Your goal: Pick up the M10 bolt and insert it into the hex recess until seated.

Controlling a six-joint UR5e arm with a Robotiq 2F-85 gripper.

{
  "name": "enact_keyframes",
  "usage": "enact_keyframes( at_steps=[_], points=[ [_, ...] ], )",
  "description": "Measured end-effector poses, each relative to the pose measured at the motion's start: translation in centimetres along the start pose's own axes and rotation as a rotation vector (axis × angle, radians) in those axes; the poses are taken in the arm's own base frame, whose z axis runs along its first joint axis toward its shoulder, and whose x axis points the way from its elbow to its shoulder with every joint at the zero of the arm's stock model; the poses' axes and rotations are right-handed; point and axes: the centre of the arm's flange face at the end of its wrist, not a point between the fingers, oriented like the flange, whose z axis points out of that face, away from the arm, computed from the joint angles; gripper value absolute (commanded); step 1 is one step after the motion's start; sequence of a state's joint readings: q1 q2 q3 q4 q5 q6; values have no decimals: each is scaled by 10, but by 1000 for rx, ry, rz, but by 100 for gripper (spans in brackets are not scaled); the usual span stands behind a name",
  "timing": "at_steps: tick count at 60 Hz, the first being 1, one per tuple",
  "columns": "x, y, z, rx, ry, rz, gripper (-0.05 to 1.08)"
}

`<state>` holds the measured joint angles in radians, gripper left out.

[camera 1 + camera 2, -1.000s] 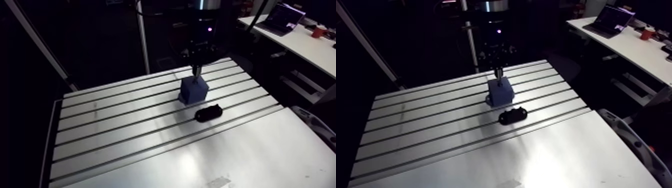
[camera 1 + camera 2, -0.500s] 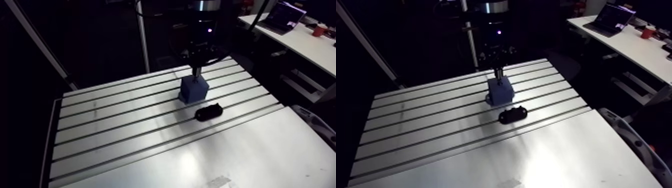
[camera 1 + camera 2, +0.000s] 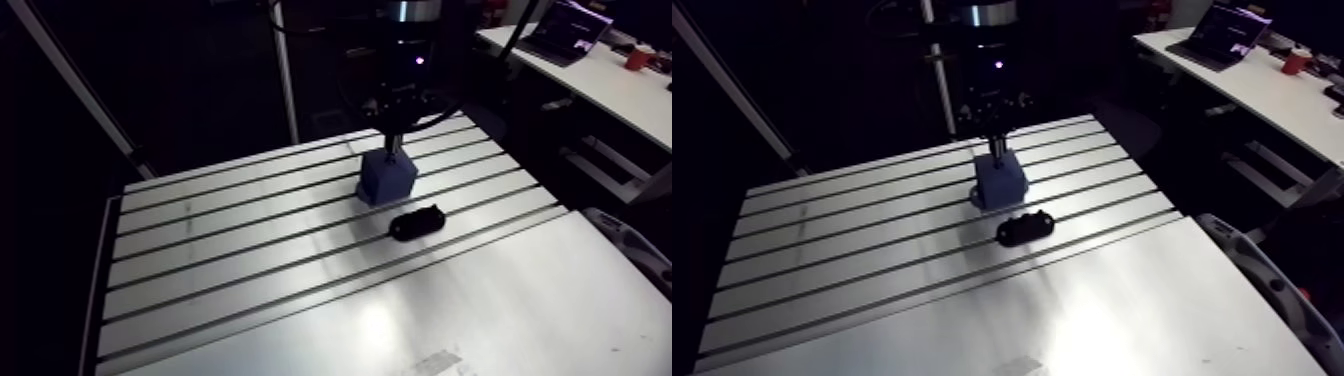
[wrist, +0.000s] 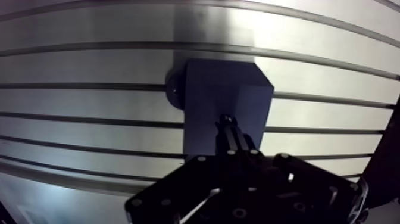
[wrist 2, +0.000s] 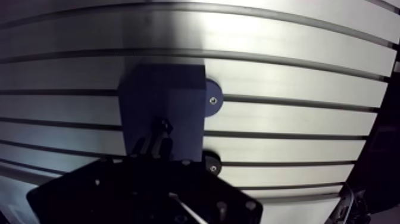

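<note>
— What sits on your left?

— Your slotted table (image 3: 200, 250) fills the left and middle of the arm view, with its grooves running up toward the right.

— And in the middle?

— At upper centre the blue block (image 3: 387, 178) stands on the table, and your gripper (image 3: 393, 145) hangs straight over it. In the wrist view the fingers (image 4: 241, 143) are drawn close together, clenched on the M10 bolt (image 4: 226, 123). The bolt is a slim dark shaft pointing down at the block's top face. You cannot see the hex recess, because the bolt and gripper cover it. A round tab (image 5: 213, 99) with a screw sticks out from the block's side, flat on the table.

— Anything in your way to the right?

— Just right of and below the block lies a black oblong part (image 3: 417, 223), near it but not touching. At the right edge, well apart, a pale curved casing (image 3: 628, 240) borders the table.
</note>
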<state>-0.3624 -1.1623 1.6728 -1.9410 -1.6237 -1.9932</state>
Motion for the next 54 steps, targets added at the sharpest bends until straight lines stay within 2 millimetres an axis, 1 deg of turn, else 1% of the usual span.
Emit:
enact_keyframes(
  at_steps=[54],
  points=[
    [0, 0, 2, 1, -3, -9, 108]
  ],
)
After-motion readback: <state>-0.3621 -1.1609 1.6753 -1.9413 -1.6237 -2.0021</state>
